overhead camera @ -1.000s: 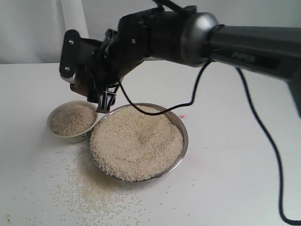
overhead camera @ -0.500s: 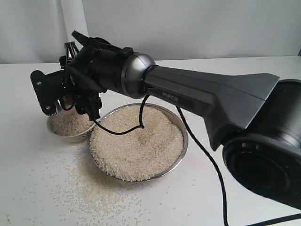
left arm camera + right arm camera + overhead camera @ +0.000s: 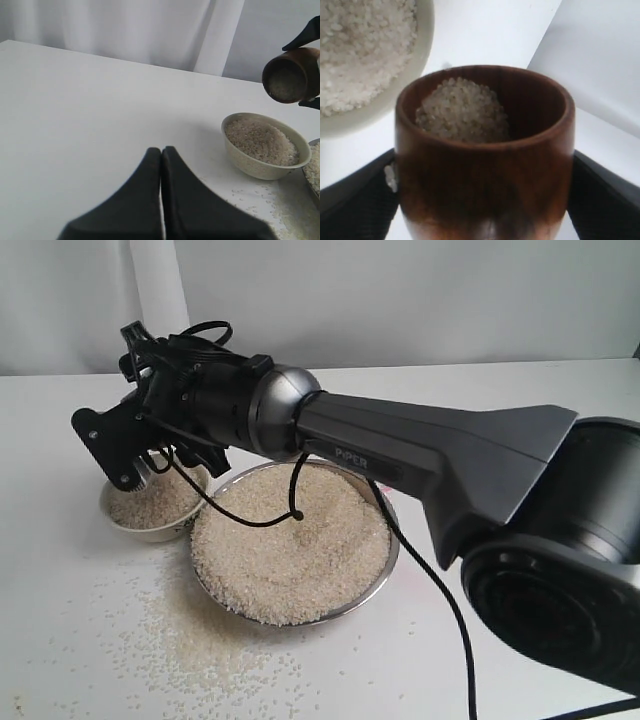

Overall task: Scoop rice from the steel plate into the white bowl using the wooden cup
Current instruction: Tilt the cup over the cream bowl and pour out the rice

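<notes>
Black right gripper (image 3: 481, 200) spread wide, clamped on wooden cup (image 3: 485, 160) | cup part-filled with rice (image 3: 462, 110), tilted above white bowl (image 3: 260, 167) | steel plate (image 3: 392, 530) heaped, just beside bowl | left gripper (image 3: 161, 165) closed, empty

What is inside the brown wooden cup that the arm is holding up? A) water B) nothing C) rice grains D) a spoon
C: the right wrist view looks into the wooden cup and shows a small heap of rice lying inside it.
</notes>
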